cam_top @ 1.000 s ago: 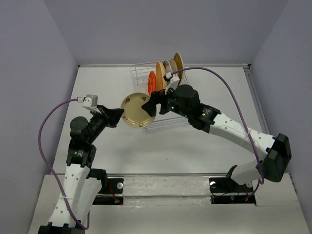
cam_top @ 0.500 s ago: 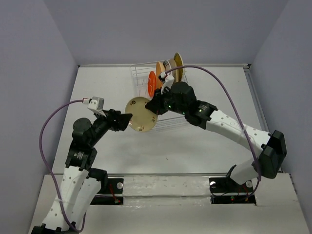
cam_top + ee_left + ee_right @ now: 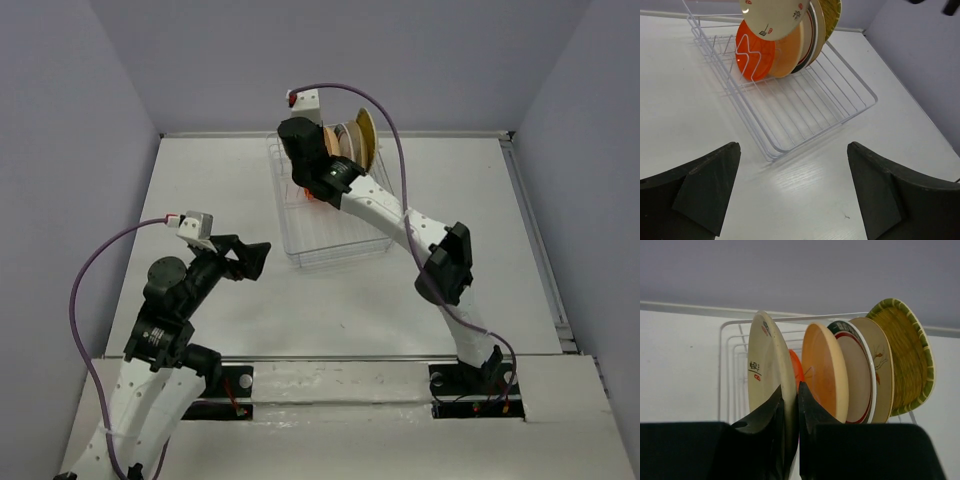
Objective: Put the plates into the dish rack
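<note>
My right gripper point(image 3: 791, 401) is shut on the lower rim of the small beige plate point(image 3: 765, 365), holding it upright above the white wire dish rack point(image 3: 330, 245). From the left wrist view the beige plate point(image 3: 772, 15) hangs just in front of the small orange plate point(image 3: 752, 50). Behind these, several plates stand on edge: tan-yellow point(image 3: 825, 370), white with a dark rim point(image 3: 857, 370), cream floral point(image 3: 881, 370) and ribbed yellow-green point(image 3: 902, 355). My left gripper point(image 3: 255, 255) is open and empty, high over the table in front of the rack's near left corner.
The rack's near half point(image 3: 805, 110) holds only bare wires. The right arm point(image 3: 400, 215) stretches diagonally across the rack. Grey walls close in the white table point(image 3: 200, 200) at the back and sides.
The left gripper has let go of the beige plate and drawn back, open. The right gripper has shut on the plate and carried it to the plates at the rack's far end.
</note>
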`<action>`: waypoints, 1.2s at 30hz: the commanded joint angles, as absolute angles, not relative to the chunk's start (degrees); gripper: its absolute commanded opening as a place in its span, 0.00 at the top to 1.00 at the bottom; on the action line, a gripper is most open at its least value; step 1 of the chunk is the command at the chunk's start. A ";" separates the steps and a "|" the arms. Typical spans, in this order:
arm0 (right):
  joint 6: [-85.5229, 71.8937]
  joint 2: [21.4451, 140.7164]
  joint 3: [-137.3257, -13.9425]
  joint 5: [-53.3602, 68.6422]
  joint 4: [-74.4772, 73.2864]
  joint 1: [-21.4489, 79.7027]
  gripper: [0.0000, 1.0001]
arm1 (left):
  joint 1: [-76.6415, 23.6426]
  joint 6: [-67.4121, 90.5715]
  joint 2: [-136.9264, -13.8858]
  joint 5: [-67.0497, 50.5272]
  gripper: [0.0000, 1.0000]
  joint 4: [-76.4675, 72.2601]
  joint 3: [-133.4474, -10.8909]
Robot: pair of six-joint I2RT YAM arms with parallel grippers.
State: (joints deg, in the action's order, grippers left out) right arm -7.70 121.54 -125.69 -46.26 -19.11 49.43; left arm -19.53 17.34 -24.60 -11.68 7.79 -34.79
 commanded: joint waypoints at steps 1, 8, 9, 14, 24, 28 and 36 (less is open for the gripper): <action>2.72 129.79 -138.93 -58.54 -19.34 48.43 0.93 | -21.44 15.82 -23.82 -10.46 0.01 6.59 -35.33; 2.64 135.96 -140.28 -56.79 -19.25 47.38 0.93 | -22.59 16.79 -23.03 -7.21 0.01 7.65 -35.33; 2.20 136.14 -139.66 -56.17 -19.25 47.37 0.93 | -22.67 16.87 -22.94 -7.03 0.01 7.73 -35.25; -2.37 136.84 -136.59 -52.83 -19.34 46.85 0.93 | -22.68 17.14 -22.85 -6.42 0.01 7.82 -35.16; -4.83 140.19 -139.04 -46.24 -19.34 46.85 0.63 | -21.45 17.23 -23.82 -5.54 0.01 8.17 -35.33; -4.57 136.95 -137.56 -45.35 -19.42 46.85 0.24 | -20.92 17.31 -24.08 -5.01 0.01 8.26 -35.25; -10.19 110.78 -114.59 -33.94 -17.15 46.85 0.24 | -18.99 17.31 -24.96 -4.48 0.01 8.35 -35.33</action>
State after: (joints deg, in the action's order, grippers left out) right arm -6.04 129.32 -125.62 -41.60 -21.89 46.78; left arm -19.94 17.43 -24.77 -5.26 10.04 -34.76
